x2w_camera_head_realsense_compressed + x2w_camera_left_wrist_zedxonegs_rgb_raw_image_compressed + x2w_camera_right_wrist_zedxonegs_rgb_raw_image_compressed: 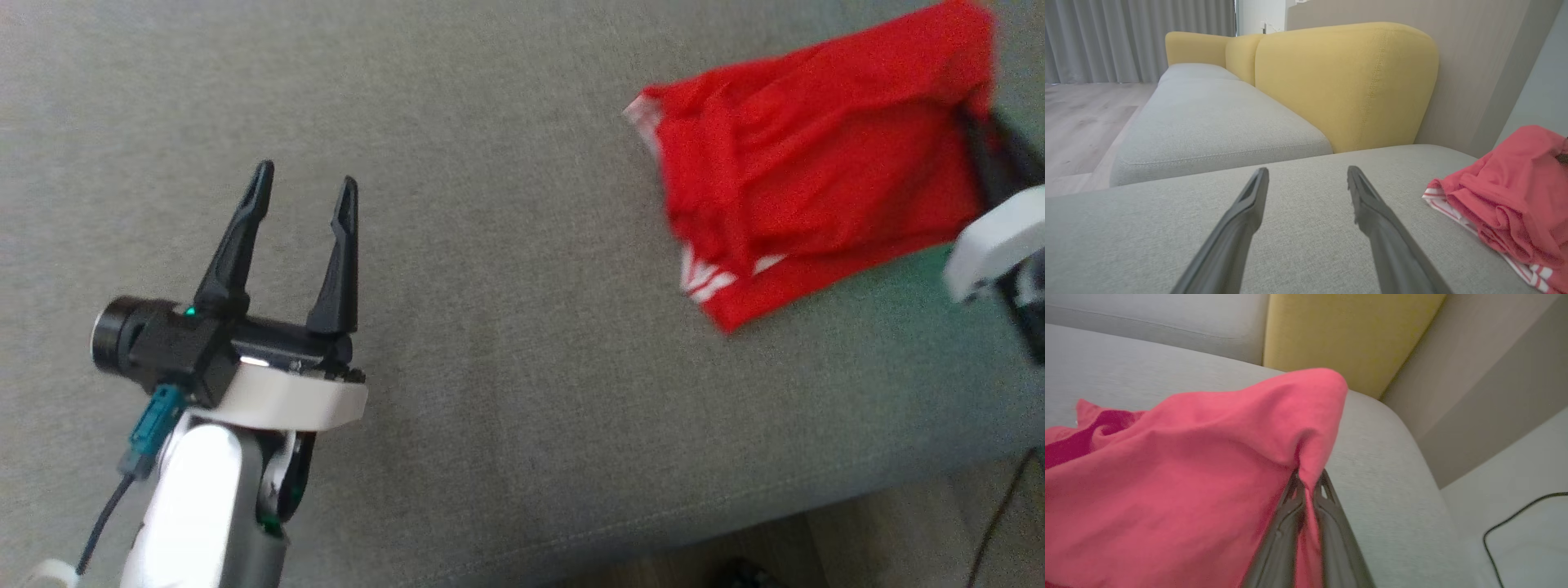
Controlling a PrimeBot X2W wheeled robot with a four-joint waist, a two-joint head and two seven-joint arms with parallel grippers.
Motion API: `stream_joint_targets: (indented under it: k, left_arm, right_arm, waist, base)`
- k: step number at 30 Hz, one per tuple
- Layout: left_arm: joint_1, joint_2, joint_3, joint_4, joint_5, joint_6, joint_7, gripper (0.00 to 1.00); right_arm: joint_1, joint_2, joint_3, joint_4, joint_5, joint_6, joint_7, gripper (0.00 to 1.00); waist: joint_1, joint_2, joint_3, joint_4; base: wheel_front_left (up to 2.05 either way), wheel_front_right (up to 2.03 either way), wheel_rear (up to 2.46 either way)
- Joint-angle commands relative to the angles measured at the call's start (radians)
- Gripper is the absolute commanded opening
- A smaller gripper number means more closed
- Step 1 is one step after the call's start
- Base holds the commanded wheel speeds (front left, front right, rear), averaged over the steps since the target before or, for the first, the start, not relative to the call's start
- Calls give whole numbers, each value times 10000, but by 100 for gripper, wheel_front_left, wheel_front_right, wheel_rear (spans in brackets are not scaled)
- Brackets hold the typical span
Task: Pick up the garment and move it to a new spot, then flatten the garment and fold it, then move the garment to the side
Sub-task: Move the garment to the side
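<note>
The garment [816, 171] is red with white stripes at one hem and lies bunched at the right of the grey sofa seat [506, 310]. Its right edge is lifted, pinched by my right gripper [1308, 477], whose jaws are shut on a fold of the cloth [1208, 465]. In the head view that gripper [980, 131] sits at the far right, partly behind the fabric. My left gripper [306, 184] hovers open over the bare seat, well left of the garment [1506, 196], with nothing between its fingers [1249, 212].
A yellow backrest [1347, 81] stands beyond the seat, with another grey cushion [1208, 126] further on. The seat's front edge [735, 506] borders wooden floor. A dark cable [1515, 522] lies on the pale floor to the right.
</note>
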Motion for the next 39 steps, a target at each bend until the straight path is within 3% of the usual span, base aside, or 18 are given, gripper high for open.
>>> stream_joint_targets:
  k: [1, 11, 23, 24, 26, 27, 34, 39]
  left_arm:
    - [-330, 143, 243, -385, 127, -33, -51, 100]
    - [-1189, 106, -81, -350, 231, -231, -51, 100]
    - [-1715, 70, -239, -308, 217, -369, -51, 100]
    - [-1730, 81, -218, -291, 209, -372, -51, 100]
    - [-1757, 92, -187, -263, 195, -379, -51, 100]
    - [-1760, 90, -174, -250, 186, -381, -51, 100]
    - [-1581, 64, -65, -182, 127, -341, -51, 100]
    - [-1176, 77, 84, -81, 74, -270, -51, 100]
  right_arm:
    - [-182, -422, -65, -171, 58, -9, -120, 0]
    - [-1464, -1133, -1083, 1207, -31, -9, -328, 0]
    - [-2635, -421, -3041, 2961, -1056, -9, -1357, 0]
    - [-2694, -351, -3080, 3079, -1137, -9, -1433, 6]
    - [-2795, -167, -3182, 3308, -1237, -9, -1489, 48]
    - [-2824, -83, -3262, 3392, -1298, -9, -1531, 100]
    - [-2533, 509, -3711, 3511, -1493, -9, -1883, 100]
    - [-1624, 1214, -3636, 2639, -1296, -9, -2473, 100]
  waist:
    - [0, 0, 370, -220]
    - [0, 0, 1210, -118]
    - [0, 0, 1840, 197]
    - [0, 0, 1851, 208]
    - [0, 0, 1848, 234]
    - [0, 0, 1820, 248]
    - [0, 0, 1385, 248]
    - [0, 0, 720, 202]
  base:
    - [0, 0, 0]
    - [0, 0, 0]
    - [0, 0, 0]
    - [0, 0, 0]
    - [0, 0, 0]
    - [0, 0, 0]
    - [0, 0, 0]
    - [0, 0, 0]
